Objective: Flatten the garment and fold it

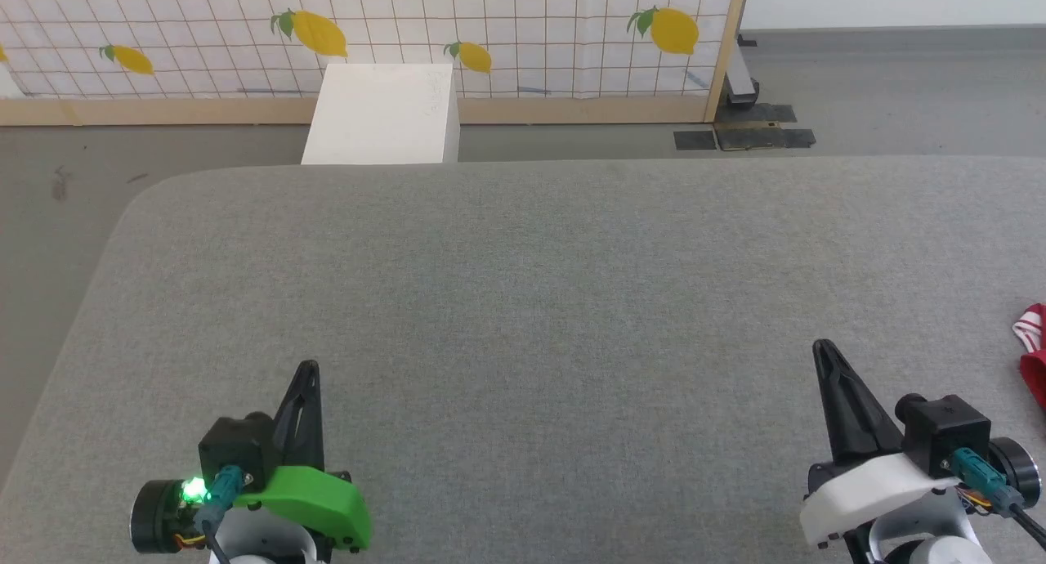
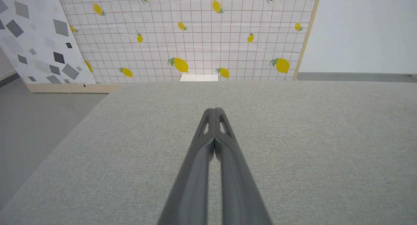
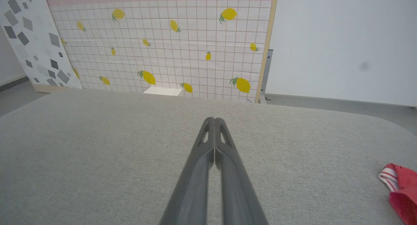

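Observation:
Only a small part of the red garment [image 1: 1034, 355] with its red-white striped trim pokes in at the right edge of the grey table [image 1: 523, 302]; the right wrist view catches the garment [image 3: 400, 189] at its lower right. My right gripper [image 1: 820, 348] is shut and empty, low on the right, well left of that cloth. My left gripper [image 1: 309, 366] is shut and empty at the lower left. In the wrist views the left gripper [image 2: 214, 110] and right gripper [image 3: 214, 119] show their fingertips pressed together above bare fabric.
A white box [image 1: 384, 114] stands on the floor just beyond the table's far edge. Behind it runs a lemon-patterned panel [image 1: 490, 33] with a wooden frame. The table's rounded left corner [image 1: 143, 200] drops to grey floor.

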Robot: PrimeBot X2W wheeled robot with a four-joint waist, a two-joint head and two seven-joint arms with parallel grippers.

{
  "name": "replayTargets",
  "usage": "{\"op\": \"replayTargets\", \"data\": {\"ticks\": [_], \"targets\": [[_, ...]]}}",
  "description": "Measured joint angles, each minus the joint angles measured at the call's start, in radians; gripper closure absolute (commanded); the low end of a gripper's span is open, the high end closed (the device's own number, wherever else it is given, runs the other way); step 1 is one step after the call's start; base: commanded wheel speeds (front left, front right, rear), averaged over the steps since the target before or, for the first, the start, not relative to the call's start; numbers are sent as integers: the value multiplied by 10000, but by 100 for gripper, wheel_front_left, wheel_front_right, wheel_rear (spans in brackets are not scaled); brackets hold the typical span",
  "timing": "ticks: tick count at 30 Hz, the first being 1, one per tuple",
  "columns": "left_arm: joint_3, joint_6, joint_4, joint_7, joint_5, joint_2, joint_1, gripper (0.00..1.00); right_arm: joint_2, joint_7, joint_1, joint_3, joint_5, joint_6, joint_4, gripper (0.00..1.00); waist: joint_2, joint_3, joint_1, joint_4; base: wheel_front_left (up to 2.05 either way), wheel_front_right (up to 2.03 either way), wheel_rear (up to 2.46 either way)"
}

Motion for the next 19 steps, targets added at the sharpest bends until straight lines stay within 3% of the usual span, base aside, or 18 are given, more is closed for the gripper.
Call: {"op": "replayTargets", "data": {"ticks": [19], "targets": [[31,90,-176,523,368,-2,-10,100,2,500,-46,113,-180,0,-186,100,0,-83,0,14,0,0,0]]}}
